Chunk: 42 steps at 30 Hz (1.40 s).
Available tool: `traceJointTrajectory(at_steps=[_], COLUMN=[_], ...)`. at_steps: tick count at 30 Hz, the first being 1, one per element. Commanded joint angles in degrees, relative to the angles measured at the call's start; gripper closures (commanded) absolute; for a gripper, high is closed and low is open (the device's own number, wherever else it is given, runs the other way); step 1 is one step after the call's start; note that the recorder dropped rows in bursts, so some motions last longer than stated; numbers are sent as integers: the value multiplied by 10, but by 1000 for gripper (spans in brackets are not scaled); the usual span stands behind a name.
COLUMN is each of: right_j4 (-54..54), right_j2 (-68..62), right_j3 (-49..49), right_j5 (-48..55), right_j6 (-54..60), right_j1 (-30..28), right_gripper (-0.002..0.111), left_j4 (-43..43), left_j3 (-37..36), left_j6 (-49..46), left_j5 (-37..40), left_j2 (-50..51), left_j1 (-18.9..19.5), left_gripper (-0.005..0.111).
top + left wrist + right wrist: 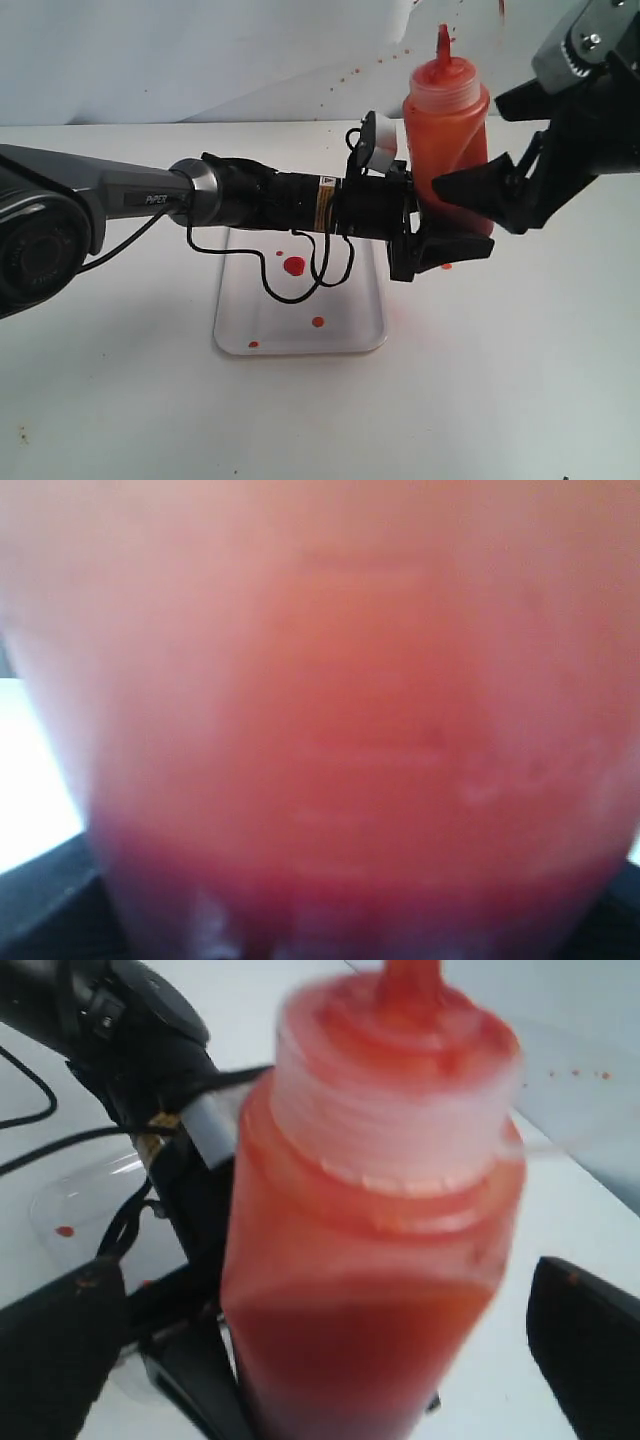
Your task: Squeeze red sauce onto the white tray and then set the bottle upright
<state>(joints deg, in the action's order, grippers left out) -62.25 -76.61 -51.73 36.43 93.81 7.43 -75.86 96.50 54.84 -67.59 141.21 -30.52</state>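
Table (520, 400) is plain white and fills the exterior view, with red specks on the backdrop at the top. Tray (355, 310) lies flat at lower centre, under the left arm's forearm. Bottle (447, 130) is upright at upper right of centre, off the tray and just past its upper right corner. Its base is hidden by the claws, so I can't tell if it sits on the table or hangs just above. Left claw (448, 228) comes in flat from the left and its jaws clamp the bottle's low body. The left wrist view is just blurred orange wall, so it's a grip as far as shown. Right claw (320, 1350) comes from the upper right and is spread wide, fingers either side of the bottle with clear gaps, holding nothing. Nozzle (443, 42) points straight up; no cap seen on it. Sauce (294, 266) makes one bigger blob and a few small drops on the tray, so the squeeze looks done. The darker fill sits low in the bottle. Handling guess: thin soft plastic that dents easily, smeared so slippery, light up top with the weight low. Best hold is mid to low body below the collar (400, 1090), with gentle pressure or it will squirt. Release only once the base is flat down.
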Motion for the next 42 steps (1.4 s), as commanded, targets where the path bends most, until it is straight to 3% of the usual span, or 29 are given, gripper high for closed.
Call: traceJointTrajectory(at_steps=[1,14,17,24,27,28,30,33,39,42], right_j4=[19,-18,-52,-63,-63,-63,-63,-63,-77,-76], right_j2=[2,-44,-70,-75,-75,-75,-75,-75,-75,-75], right_j3=[10,21,19,16,16,16,16,16,16,16], right_j5=[-71,-141,-182,-207,-209,-213,-214,-222,-280,-308], right_j6=[8,-9,23,23,23,23,23,23,22,22], right_j1=[54,75,75,75,75,75,75,75,75,75], right_gripper=[3,3,9,47,77,92,108,108,108,108], left_j4=[-1,-2,-7,-15,-26,-30,-37,-57,-52,-61], left_j3=[4,4,4,4,4,4,4,4,4,4], left_j6=[14,22,23,23,22,22,22,25,76,95], left_j5=[-24,-24,-24,-24,-24,-24,-24,-24,-6,21], left_j2=[-13,-26,-27,-27,-27,-27,-27,-27,-27,-27], left_j1=[-3,-4,-4,-4,-4,-4,-4,-4,-3,-3], left_gripper=[107,107,107,107,106,104,98,82,22,4])
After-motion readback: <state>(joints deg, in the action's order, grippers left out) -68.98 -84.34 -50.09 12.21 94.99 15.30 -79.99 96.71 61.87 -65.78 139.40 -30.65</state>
